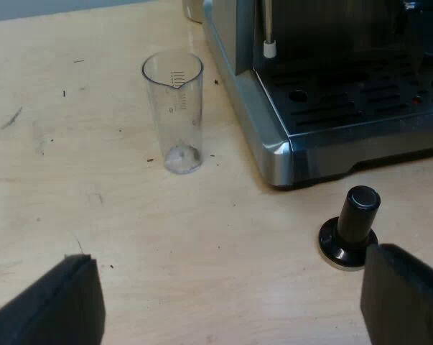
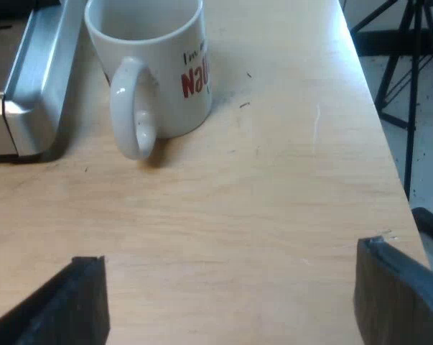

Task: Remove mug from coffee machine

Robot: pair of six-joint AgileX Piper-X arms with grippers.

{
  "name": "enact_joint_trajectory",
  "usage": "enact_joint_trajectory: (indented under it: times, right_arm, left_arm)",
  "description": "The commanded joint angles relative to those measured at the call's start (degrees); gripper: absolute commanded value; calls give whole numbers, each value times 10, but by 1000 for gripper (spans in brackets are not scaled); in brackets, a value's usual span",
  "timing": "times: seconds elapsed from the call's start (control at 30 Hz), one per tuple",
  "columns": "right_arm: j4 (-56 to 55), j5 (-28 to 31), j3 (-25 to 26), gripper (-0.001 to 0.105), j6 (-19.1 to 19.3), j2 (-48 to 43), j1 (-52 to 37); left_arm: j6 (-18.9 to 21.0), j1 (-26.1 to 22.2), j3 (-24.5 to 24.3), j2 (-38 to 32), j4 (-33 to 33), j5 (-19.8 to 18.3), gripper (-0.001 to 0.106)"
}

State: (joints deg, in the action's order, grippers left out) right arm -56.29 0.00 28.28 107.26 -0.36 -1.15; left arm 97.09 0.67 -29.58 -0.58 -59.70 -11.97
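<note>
A pale wooden surface (image 2: 245, 215), flecked with small dark specks, is seen under both arms. The white mug (image 2: 159, 72), lettered in red, is stood upright on this surface itself, just beside the metal corner of the espresso machine (image 2: 33, 86). Its handle (image 2: 133, 115) is turned toward the right jaws. Those jaws are held apart with nothing between them, and bare wood is left open between them and the mug. On the side of the mug away from the machine, the surface's edge (image 2: 374, 122) is near. Beyond it a floor and the dark legs of a tripod (image 2: 406, 65) are seen.

From the left wrist a front corner of the machine is shown, with the slotted drip tray (image 1: 360, 97) and a thin wand with a white tip (image 1: 269, 49) above it. A clear measuring glass (image 1: 174, 115) is stood upright near the machine's side, apart from it. A tamper with a black knob (image 1: 350, 228) is set on the surface just before that corner, close to one finger (image 1: 403, 295) of the left jaws. The left jaws are likewise spread and empty, with open wood between them and the glass.
</note>
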Motion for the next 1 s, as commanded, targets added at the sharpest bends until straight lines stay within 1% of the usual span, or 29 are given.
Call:
enact_joint_trajectory:
  times: [0.03, 1.0]
  right_arm:
    - [5, -4, 3, 71, 5, -26, -2]
    - [5, 0, 3, 71, 5, -26, -2]
  left_arm:
    - [6, 1, -2, -24, 8, 6, 79]
    - [3, 1, 1, -24, 13, 6, 79]
